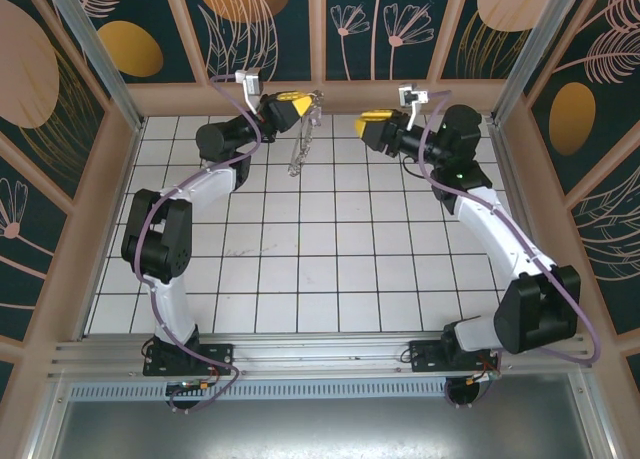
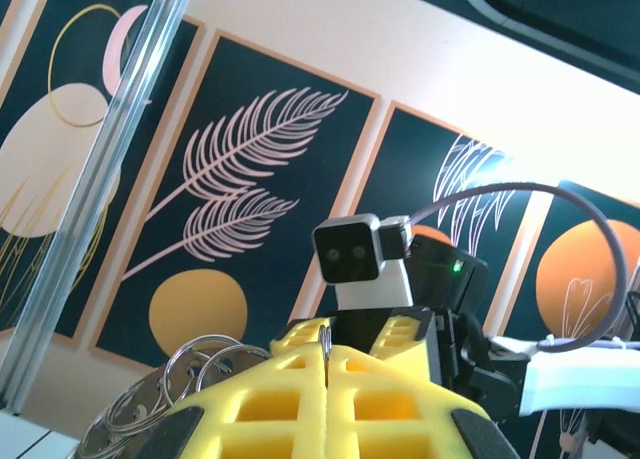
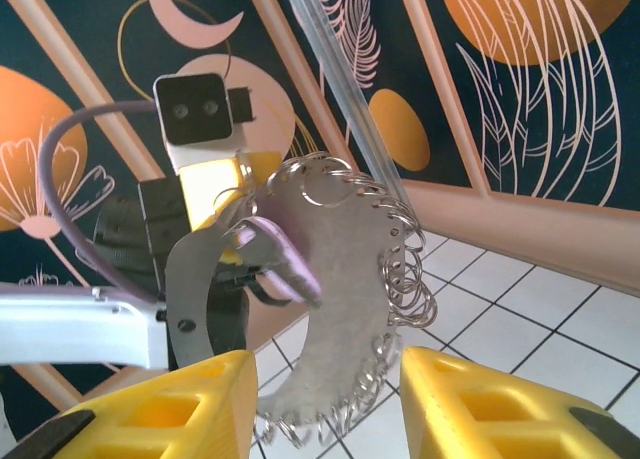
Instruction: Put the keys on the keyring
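Left tool (image 1: 293,106) clamps keyring (image 1: 302,139), upper centre; right tool (image 1: 362,126) gapes empty beside it (close on lilac key (image 3: 290,266) slowly, squarely).

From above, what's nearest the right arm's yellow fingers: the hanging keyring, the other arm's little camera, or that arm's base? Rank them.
1. keyring, just left of the right fingers.
2. left arm's camera, farther left, by the back wall.
3. left arm's base, bottom left, near edge.

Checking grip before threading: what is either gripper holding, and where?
Left gripper pinches the large thin ring edged with small silvery loops at its upper rim; right gripper holds nothing.
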Robot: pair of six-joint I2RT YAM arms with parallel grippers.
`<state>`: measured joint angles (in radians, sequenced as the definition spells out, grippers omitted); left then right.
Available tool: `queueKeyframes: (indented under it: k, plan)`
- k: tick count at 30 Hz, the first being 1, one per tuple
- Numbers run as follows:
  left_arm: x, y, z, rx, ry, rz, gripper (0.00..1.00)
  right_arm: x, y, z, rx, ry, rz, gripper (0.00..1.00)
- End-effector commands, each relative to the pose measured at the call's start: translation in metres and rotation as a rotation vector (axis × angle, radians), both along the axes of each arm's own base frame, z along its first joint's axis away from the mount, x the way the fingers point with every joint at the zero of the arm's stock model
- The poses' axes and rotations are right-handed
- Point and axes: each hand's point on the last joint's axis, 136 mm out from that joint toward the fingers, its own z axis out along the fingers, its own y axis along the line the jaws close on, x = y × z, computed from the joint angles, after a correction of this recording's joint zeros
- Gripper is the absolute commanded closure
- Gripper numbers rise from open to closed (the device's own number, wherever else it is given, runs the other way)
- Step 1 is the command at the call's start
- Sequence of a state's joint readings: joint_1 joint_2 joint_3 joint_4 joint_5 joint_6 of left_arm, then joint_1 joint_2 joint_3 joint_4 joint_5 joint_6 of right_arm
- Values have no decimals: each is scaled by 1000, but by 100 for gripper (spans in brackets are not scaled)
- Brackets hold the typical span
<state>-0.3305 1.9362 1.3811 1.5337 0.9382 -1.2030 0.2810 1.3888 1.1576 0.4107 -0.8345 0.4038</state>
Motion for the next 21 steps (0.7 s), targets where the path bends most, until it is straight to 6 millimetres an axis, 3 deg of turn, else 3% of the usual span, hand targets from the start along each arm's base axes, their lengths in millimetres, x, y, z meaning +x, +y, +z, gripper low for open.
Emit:
queueKeyframes:
  k: [1, 10, 21]
  plan:
    - [-15, 7, 14, -81, -62, -18, 100, 2, 11, 14, 59, -31, 21, 56]
    - [-14, 5, 17, -102, -37, -32, 100, -6, 51, 19, 53, -92, 125, 51]
    - [-16, 0, 17, -103, -24, -48, 100, 2, 76, 17, 47, -91, 196, 51]
